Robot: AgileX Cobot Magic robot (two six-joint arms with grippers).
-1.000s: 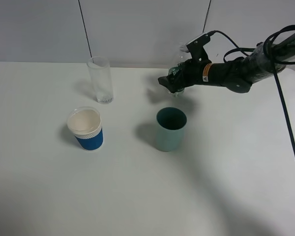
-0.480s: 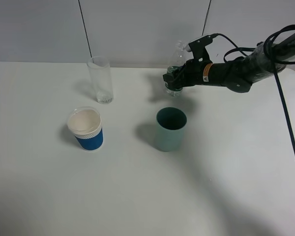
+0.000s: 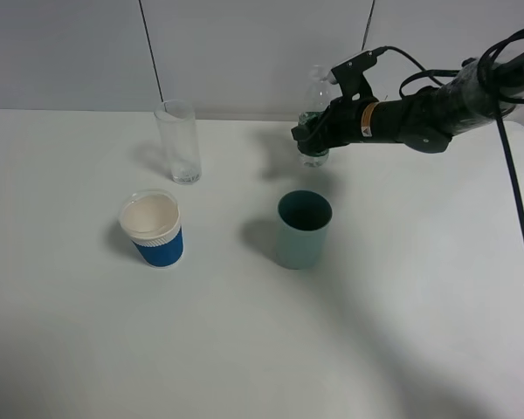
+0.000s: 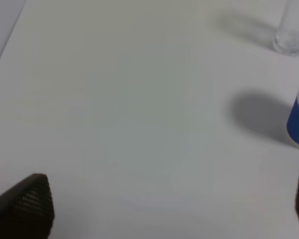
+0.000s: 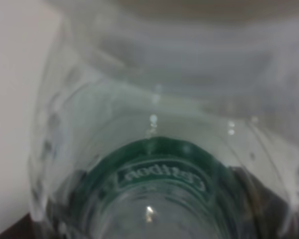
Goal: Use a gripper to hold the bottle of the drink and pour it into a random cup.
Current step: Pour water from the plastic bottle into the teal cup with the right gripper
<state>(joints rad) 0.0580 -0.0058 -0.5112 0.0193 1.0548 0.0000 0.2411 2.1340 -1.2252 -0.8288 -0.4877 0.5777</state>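
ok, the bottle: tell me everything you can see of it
Small clear plastic bottle with a narrow neck and a dark green label with white print. It stands roughly upright toward the far side of the table, beyond the teal cup. The right gripper is shut on its lower body, and nothing else touches it. Whether its base rests on the table, and whether it is capped, can't be told.
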